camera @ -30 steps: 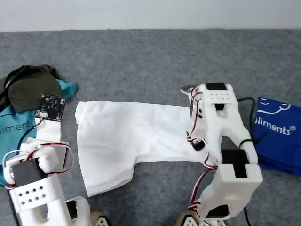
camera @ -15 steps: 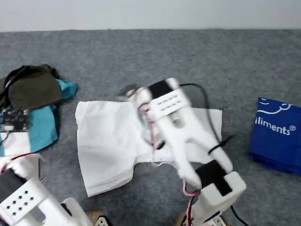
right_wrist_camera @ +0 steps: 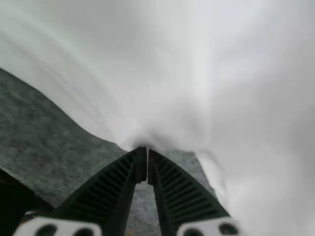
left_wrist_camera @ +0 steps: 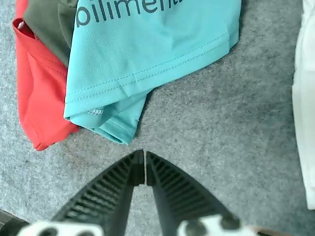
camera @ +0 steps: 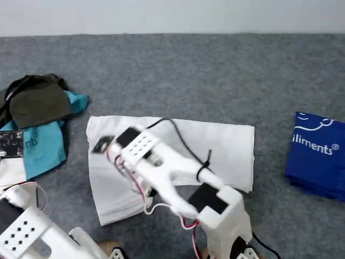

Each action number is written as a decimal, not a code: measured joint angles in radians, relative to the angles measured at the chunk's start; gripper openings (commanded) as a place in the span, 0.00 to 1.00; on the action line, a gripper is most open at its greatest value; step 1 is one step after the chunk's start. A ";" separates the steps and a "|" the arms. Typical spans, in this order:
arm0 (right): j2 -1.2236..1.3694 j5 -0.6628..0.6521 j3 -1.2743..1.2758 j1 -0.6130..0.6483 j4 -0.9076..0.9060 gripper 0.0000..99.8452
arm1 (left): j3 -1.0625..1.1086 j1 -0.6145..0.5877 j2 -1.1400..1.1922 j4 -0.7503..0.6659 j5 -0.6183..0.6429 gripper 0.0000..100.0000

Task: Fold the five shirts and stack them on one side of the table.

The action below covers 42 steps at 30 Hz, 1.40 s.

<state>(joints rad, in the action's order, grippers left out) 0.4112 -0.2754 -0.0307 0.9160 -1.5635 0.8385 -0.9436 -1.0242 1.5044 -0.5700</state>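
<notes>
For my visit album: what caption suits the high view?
The right hand over a spread white shirt; teal shirt and dark shirt at left, folded blue shirt at right.

We show a plain white shirt [camera: 226,145], a teal shirt [left_wrist_camera: 147,54] with dark lettering, a red shirt [left_wrist_camera: 39,98], a dark olive shirt [camera: 38,102], and a blue shirt [camera: 318,162] with white lettering, all against mottled grey carpet [camera: 215,70].
</notes>
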 measured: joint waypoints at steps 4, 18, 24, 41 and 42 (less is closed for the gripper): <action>0.023 0.003 0.000 0.049 0.006 0.01 | 0.000 0.000 0.000 0.000 0.000 0.02; 0.038 0.008 -0.239 0.014 -0.038 0.01 | 0.000 0.000 0.000 0.000 0.000 0.02; 0.218 0.011 -0.239 0.014 -0.026 0.01 | 0.000 0.000 0.000 0.000 0.000 0.02; 0.101 0.014 -0.328 0.094 -0.187 0.13 | 0.000 0.000 0.000 -0.038 0.000 0.02; 0.086 0.014 -0.322 0.101 -0.187 0.17 | 0.000 0.000 0.000 -0.038 0.000 0.02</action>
<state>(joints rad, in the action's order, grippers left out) 0.4971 -0.2616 -0.3529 1.0173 -1.7507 0.8385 -0.9436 -1.0242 1.4661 -0.5700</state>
